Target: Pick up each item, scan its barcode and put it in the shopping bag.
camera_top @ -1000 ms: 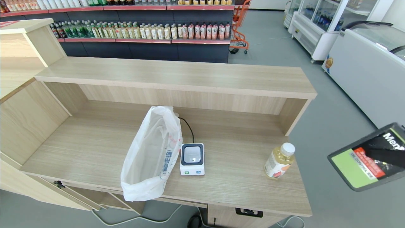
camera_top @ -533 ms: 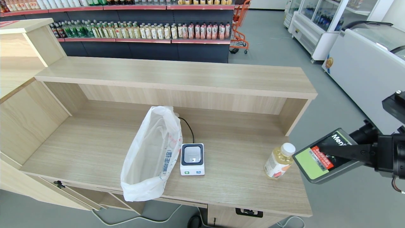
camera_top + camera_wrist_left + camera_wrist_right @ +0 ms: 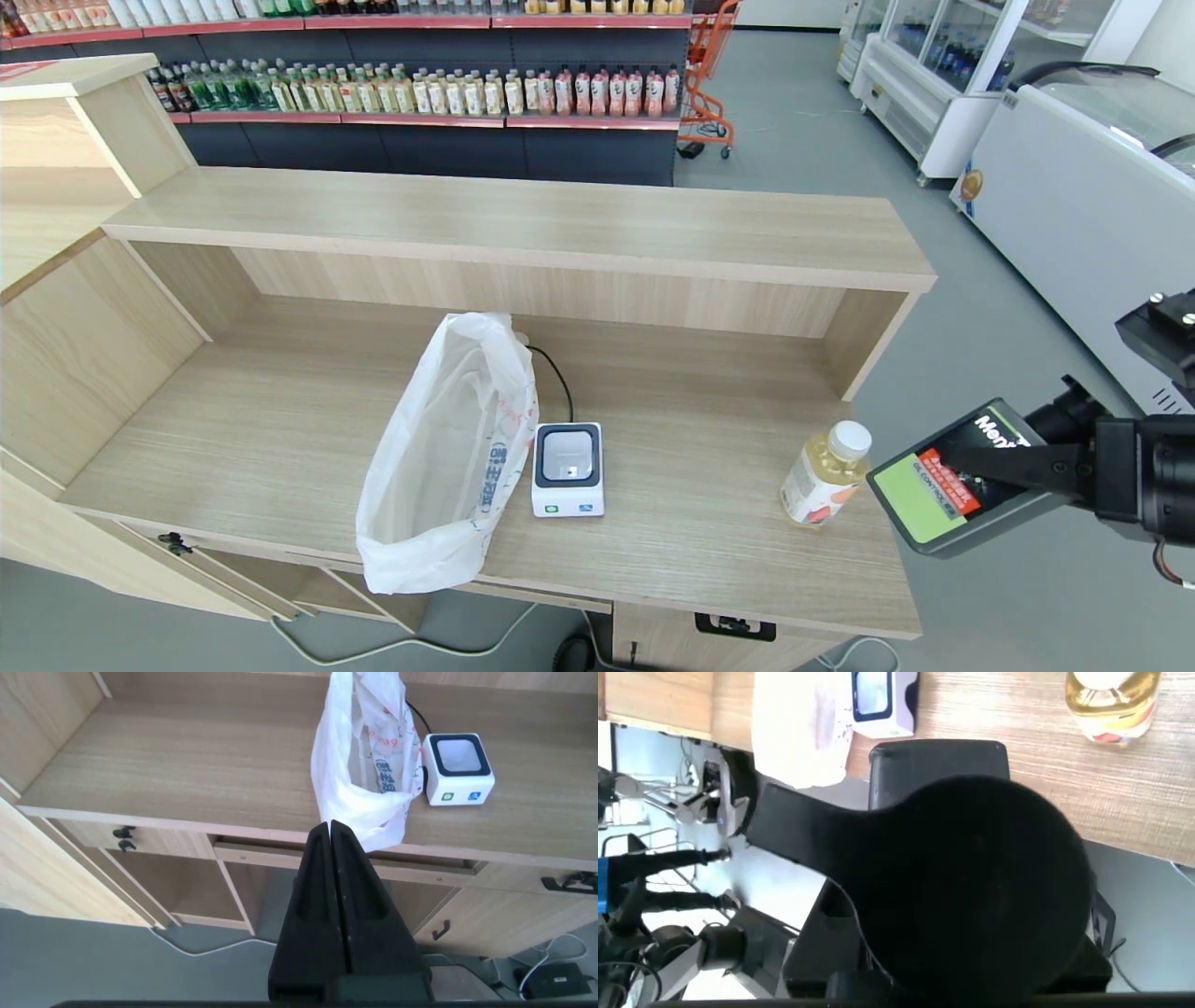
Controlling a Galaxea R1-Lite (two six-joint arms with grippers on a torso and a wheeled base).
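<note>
Head view, lower right of frame: right gripper (image 3: 976, 462) clamped on a flat black box (image 3: 920, 490) with a green and red label. The box is tilted, label face up, and held off the counter's right end, over the floor. Its left corner sits just beside the bottle (image 3: 824, 474) in the frame; cannot tell whether they touch.

Bottle: upright, white cap, yellow liquid, right end of the counter (image 3: 280, 439).

Scanner (image 3: 567, 469): centre of frame, window up, black cable (image 3: 557, 373) running to the back.

Shopping bag (image 3: 448, 457): white, mouth open, touching the scanner's left side, its lower end overhanging the front edge.

Left gripper (image 3: 331, 835): fingers pressed together, nothing between them, out in front of the counter's drawer face.
</note>
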